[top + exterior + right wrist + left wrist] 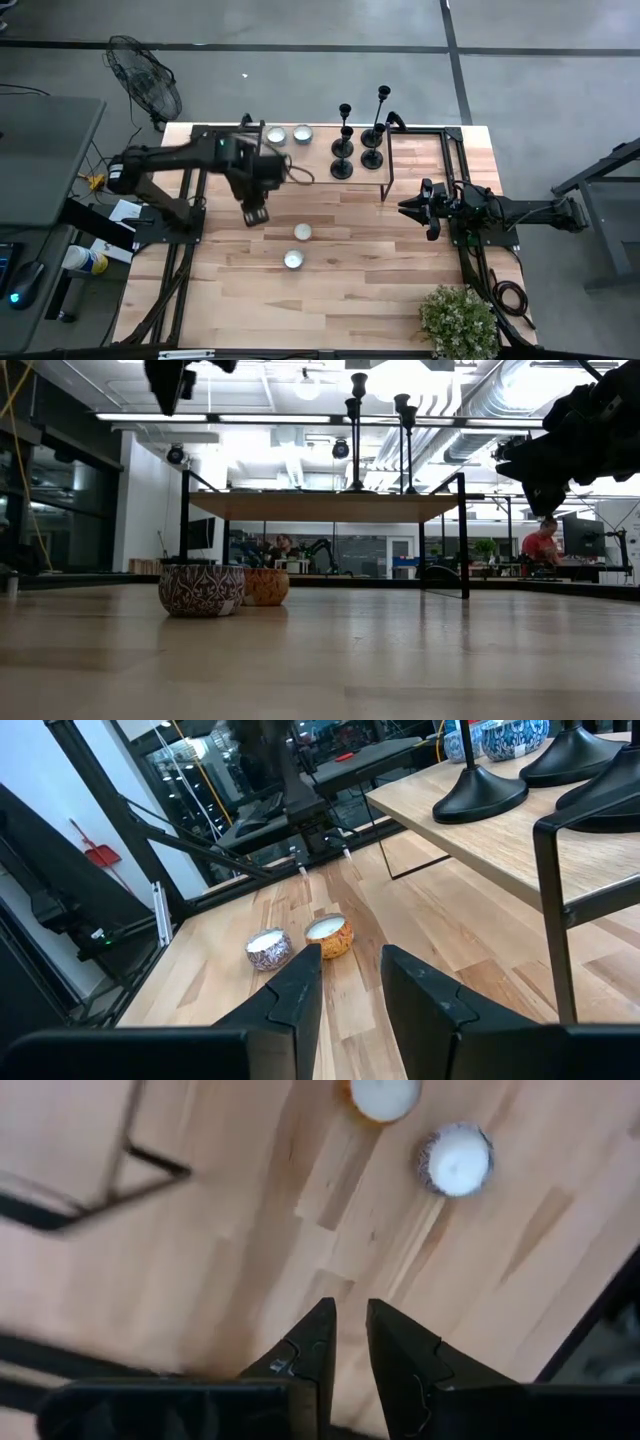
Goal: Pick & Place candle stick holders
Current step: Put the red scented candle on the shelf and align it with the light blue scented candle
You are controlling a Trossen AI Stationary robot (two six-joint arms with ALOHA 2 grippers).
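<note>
Four black candle stick holders (343, 142) (375, 130) (391, 120) stand upright on their round bases on a raised wooden shelf (330, 506) at the table's far side; their bases (480, 792) also show in the right wrist view. My left gripper (255, 214) (350, 1308) hangs over the bare tabletop left of centre, pointing down, its fingers a little apart with nothing between them. My right gripper (408, 208) (350, 955) waits level at the table's right, open and empty.
Two small candle tins (302, 232) (293, 260) sit mid-table (200, 589) (265, 586). Two more tins (277, 135) (302, 133) stand on the shelf's left part. The shelf's black metal frame (385, 172) rises near my right gripper. A potted plant (458, 320) is at the near right corner.
</note>
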